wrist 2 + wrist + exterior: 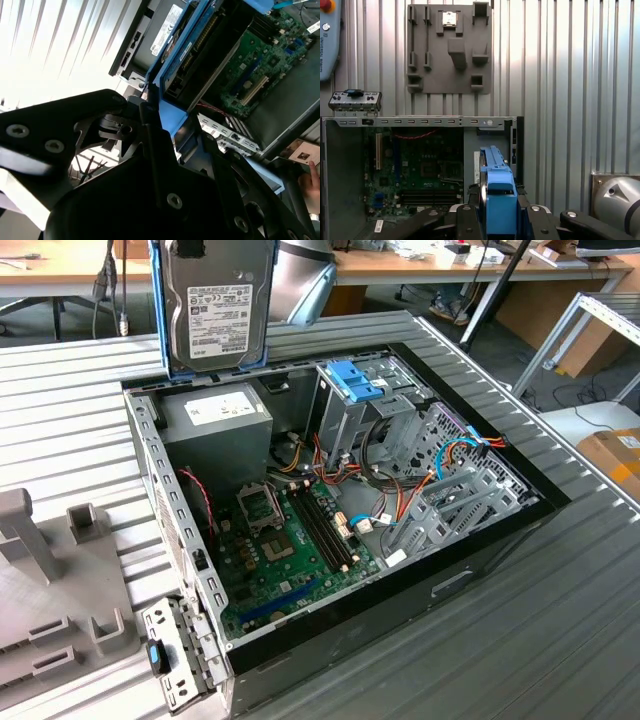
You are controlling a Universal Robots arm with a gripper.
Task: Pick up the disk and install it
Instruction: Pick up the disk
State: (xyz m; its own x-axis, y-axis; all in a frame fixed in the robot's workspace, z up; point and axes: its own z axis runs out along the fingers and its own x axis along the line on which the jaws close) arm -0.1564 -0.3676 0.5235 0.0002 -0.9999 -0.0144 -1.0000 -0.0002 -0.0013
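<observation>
We judge the pick-up done and the carry to the case in hand. In the exterior view, the disk (220, 305) hangs upright above the far edge of the open computer case (480, 575), over the power supply (215, 425). Our gripper (498, 212) is closed narrowly on the disk's blue end tab, clamping both sides. Installing calls for lining its rails up with the drive cage (350, 405).

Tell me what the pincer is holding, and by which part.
The disk, clamped in the pincer at its blue end tab. It hangs upright over the open case.
</observation>
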